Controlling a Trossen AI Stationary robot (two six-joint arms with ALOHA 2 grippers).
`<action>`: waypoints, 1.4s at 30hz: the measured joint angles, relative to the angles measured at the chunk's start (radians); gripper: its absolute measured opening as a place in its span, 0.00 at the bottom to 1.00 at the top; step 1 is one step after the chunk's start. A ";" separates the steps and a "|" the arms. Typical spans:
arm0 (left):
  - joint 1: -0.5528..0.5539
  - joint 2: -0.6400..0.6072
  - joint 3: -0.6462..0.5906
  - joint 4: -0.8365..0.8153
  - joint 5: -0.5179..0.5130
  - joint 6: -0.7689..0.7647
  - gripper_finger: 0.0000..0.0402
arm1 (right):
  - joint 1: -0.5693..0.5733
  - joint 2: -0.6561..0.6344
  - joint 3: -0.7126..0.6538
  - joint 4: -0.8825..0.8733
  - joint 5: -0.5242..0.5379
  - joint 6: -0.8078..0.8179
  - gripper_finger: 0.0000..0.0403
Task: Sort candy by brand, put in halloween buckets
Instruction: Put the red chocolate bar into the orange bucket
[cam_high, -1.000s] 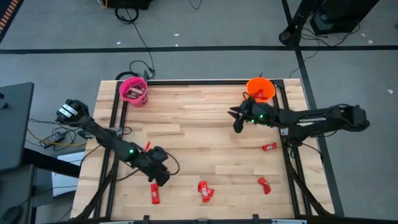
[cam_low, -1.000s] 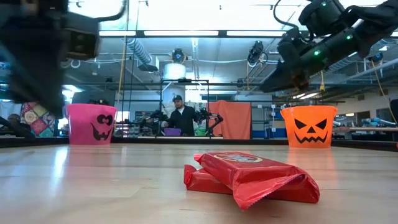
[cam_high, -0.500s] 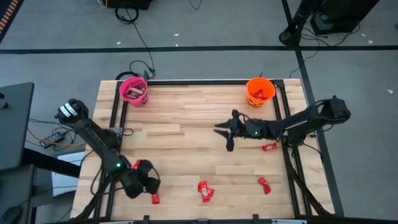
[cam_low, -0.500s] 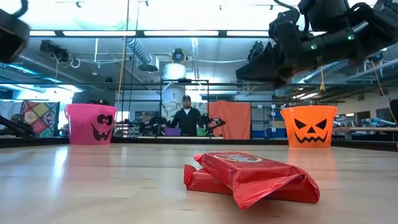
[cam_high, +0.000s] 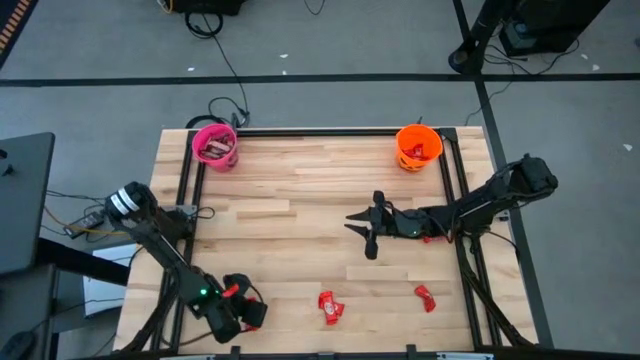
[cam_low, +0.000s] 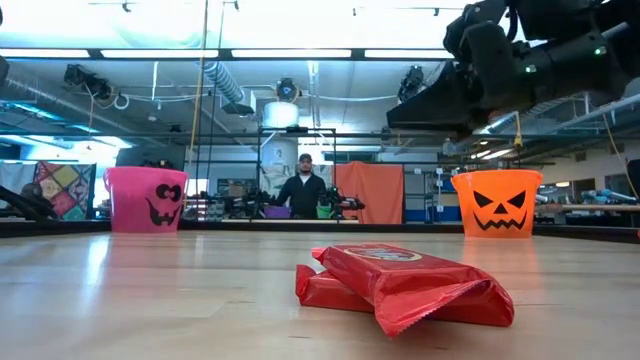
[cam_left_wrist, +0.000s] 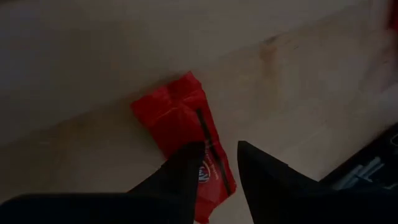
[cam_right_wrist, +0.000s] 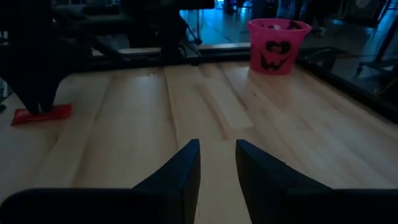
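My left gripper (cam_left_wrist: 217, 146) hangs open at the table's near left corner (cam_high: 248, 314), pointing steeply down over a red candy (cam_left_wrist: 177, 115) that lies flat on the wood; its fingers straddle one end of the candy. My right gripper (cam_high: 362, 238) is open and holds nothing, hovering over the table's middle (cam_right_wrist: 217, 144). More red candy lies near the front edge: two overlapping bars (cam_high: 328, 307), one bar (cam_high: 425, 297), and another (cam_high: 433, 237) half under the right arm. The pink bucket (cam_high: 214, 147) and the orange bucket (cam_high: 418, 147) stand at the far corners. My left gripper comes at the red candy from above, slanting, one fingertip (cam_left_wrist: 189, 155) over the wrapper's end (cam_left_wrist: 208, 174) and the other beside it. Whether the fingers touch the wrapper I cannot tell. The candy lies flat on the table.
A black frame (cam_high: 183, 200) runs along the table's left, right and far edges. In the low view the two overlapping bars (cam_low: 400, 285) lie close in front. A person (cam_low: 303, 190) stands far behind the table. Bare wood (cam_high: 290, 200) spreads between the arms.
My left gripper has swung toward the near left corner, sunk and rolled, and now stands over the red candy there. My right gripper has left the orange bucket, gone toward the near edge to the table's middle and stayed at about the same height. No candy has moved.
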 joint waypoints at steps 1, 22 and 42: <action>0.000 0.009 0.008 -0.004 0.000 -0.004 0.30 | 0.005 0.000 0.000 0.000 0.001 -0.003 0.28; -0.013 0.084 0.353 -0.519 0.004 0.026 0.40 | 0.043 0.000 0.000 -0.022 -0.007 -0.015 0.28; 0.040 0.259 0.353 -0.460 0.168 -0.028 0.90 | 0.068 0.000 0.000 -0.065 -0.025 -0.011 0.28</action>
